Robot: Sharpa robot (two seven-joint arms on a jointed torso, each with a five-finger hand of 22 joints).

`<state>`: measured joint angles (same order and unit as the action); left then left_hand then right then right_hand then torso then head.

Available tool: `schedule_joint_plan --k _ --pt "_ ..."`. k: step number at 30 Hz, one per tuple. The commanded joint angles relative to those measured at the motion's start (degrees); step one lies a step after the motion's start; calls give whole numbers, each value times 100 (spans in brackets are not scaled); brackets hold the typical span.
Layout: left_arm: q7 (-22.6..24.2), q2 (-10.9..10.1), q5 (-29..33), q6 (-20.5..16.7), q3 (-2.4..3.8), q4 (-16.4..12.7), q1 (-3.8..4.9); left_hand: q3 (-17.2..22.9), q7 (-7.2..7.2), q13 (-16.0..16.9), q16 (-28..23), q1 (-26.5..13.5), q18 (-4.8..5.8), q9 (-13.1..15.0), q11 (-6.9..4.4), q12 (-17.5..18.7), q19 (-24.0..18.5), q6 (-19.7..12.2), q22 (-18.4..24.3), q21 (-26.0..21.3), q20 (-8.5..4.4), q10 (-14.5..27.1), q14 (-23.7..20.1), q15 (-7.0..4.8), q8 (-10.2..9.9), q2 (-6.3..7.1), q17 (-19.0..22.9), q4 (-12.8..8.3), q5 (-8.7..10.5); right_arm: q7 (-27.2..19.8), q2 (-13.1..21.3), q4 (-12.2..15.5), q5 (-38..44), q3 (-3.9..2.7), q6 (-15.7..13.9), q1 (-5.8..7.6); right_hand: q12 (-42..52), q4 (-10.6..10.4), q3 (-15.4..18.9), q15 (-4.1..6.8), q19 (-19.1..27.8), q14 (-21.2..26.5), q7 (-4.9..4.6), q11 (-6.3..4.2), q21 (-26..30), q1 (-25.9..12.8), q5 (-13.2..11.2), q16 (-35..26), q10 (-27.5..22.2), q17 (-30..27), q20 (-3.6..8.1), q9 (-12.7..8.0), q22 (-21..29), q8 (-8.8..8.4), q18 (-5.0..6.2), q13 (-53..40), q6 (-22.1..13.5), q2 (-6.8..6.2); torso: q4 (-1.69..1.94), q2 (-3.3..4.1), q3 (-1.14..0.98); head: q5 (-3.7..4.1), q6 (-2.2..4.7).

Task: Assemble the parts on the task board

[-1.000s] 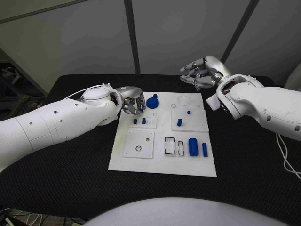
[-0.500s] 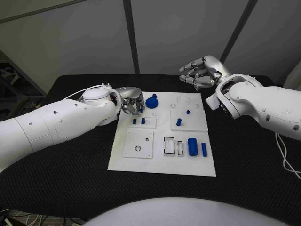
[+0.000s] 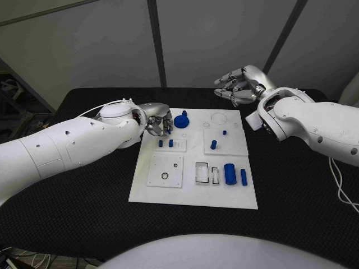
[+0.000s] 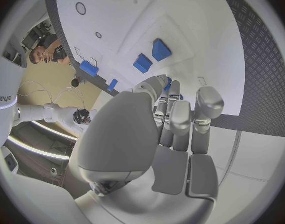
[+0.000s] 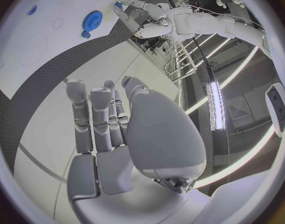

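While the white task board [image 3: 194, 159] lies flat on the coarse black table [image 3: 82, 190], the left hand [image 3: 157, 121] hovers at its far-left corner beside a blue gear [image 3: 182, 121]; the right hand [image 3: 240, 85], fingers curled and empty, has barely shifted. Seen from the left wrist, silver fingers [image 4: 179, 119] lie together above blue parts [image 4: 142, 63]. From the right wrist, fingers [image 5: 99, 114] stand nearly together.

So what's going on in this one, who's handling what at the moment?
A two-armed robot is working at a white task board on a black table. Its left robot hand is down at the board's far left corner, fingers curled, right beside the blue gear-like part; whether it grips anything cannot be told. The right robot hand is raised beyond the board's far edge, holding nothing. Other blue parts, including a thick cylinder, sit on the board untouched.
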<state>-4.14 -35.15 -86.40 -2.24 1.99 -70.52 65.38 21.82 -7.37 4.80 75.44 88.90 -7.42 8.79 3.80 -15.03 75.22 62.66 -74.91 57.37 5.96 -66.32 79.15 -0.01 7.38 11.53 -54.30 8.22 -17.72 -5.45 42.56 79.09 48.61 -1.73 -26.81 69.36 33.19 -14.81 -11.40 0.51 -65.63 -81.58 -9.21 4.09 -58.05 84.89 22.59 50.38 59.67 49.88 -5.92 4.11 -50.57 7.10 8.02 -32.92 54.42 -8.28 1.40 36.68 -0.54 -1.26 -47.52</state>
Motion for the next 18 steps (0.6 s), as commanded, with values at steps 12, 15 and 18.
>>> schedule_joint_plan --k 12,15,18 --pt "-39 15 14 95 1 16 6 13 -4 6 -15 -80 105 -14 18 78 -41 20 -669 -19 -15 -26 -47 -12 -71 16 47 -23 4 -17 -5 -5 19 -2 26 10 -21 -4 -45 -9 37 -9 -4 3 23 -23 16 -36 25 -5 10 -3 8 38 42 9 -7 -35 1 1 -1 0 -8" --pt "-66 17 14 112 1 24 6 15 -37 -17 -44 -138 101 -40 59 188 -70 -60 -654 -70 0 61 -80 18 -141 45 132 -10 0 -16 -4 -6 19 -2 27 10 -25 -3 -45 -9 48 -7 -5 3 39 -25 15 -46 25 -9 10 -3 25 38 46 18 -10 -38 3 1 -1 1 -10" --pt "-74 20 14 103 1 35 6 26 -77 -48 -106 -196 96 -95 103 321 -100 -238 -639 -126 27 141 -143 58 -269 88 285 12 -6 -18 -3 -7 19 -2 27 10 -53 -4 -48 -13 64 2 -9 9 68 -30 16 -81 4 -29 8 -5 54 36 51 51 -23 -41 1 -2 -1 1 -9"
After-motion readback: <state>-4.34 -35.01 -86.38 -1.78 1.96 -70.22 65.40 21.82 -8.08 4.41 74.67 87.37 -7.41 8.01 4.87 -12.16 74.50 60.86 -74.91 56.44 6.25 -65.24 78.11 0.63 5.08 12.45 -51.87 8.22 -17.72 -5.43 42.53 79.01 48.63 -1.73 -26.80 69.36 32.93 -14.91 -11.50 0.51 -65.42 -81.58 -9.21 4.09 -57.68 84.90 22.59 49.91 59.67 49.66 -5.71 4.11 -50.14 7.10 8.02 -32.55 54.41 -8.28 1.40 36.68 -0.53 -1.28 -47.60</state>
